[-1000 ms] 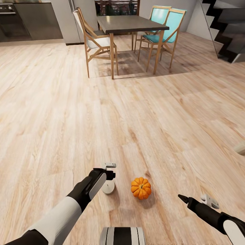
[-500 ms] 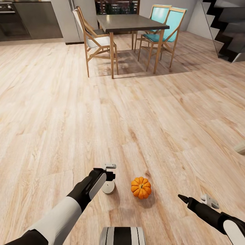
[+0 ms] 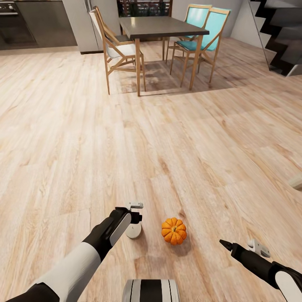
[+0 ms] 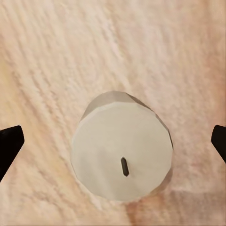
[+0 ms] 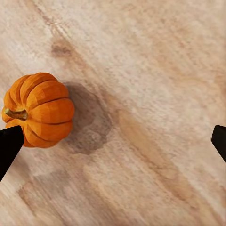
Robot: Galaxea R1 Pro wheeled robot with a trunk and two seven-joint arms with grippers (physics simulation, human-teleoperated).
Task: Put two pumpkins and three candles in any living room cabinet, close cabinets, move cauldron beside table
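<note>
Your left gripper (image 4: 113, 141), fingers apart, hangs over a pale stubby candle (image 4: 121, 153); the ribbed orange pumpkin (image 3: 173, 231) sits at its 3 o'clock, and the right gripper (image 5: 113, 141) is spread too.

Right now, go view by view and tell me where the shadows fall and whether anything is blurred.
Head view: sharp, soft even light; dark shadows under the dining table and chairs, a faint one beside the pumpkin. Left wrist view: floor grain slightly soft, candle crisp, thin shadow along one edge. Right wrist view: pumpkin casts a soft grey shadow on the floor beside it.
</note>
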